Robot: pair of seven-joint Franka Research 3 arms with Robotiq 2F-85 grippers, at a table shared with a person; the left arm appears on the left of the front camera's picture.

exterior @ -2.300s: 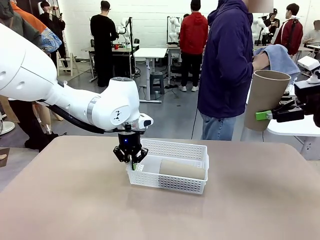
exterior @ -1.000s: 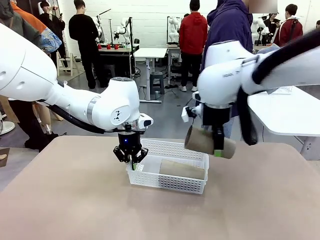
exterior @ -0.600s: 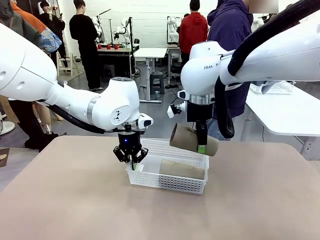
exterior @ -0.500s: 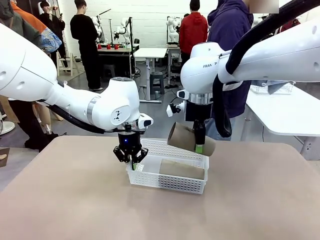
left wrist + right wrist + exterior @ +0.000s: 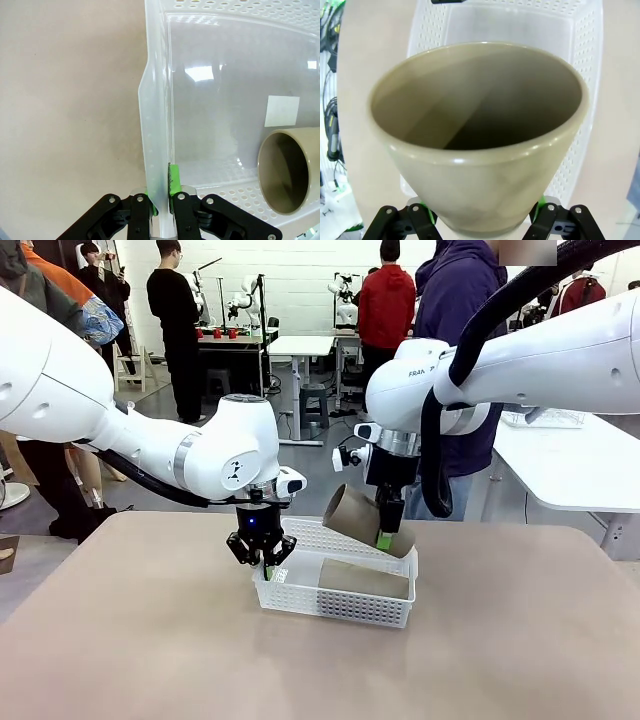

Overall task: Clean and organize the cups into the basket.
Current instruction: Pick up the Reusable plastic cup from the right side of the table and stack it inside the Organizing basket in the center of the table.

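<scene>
A tan table point(image 5: 150, 640) holds a white mesh basket point(image 5: 340, 606) with one brown cup point(image 5: 362, 578) lying on its side inside. The left tool point(image 5: 267, 564) is pinched closed on the basket's left end wall. Above the basket's far right corner, the right tool point(image 5: 384, 537) grips a second brown cup point(image 5: 350, 515), tilted. A person point(image 5: 460, 360) in dark blue stands beyond.

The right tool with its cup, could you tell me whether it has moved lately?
Yes. The right tool, holding a tan cup, has moved left and down toward the basket.
</scene>
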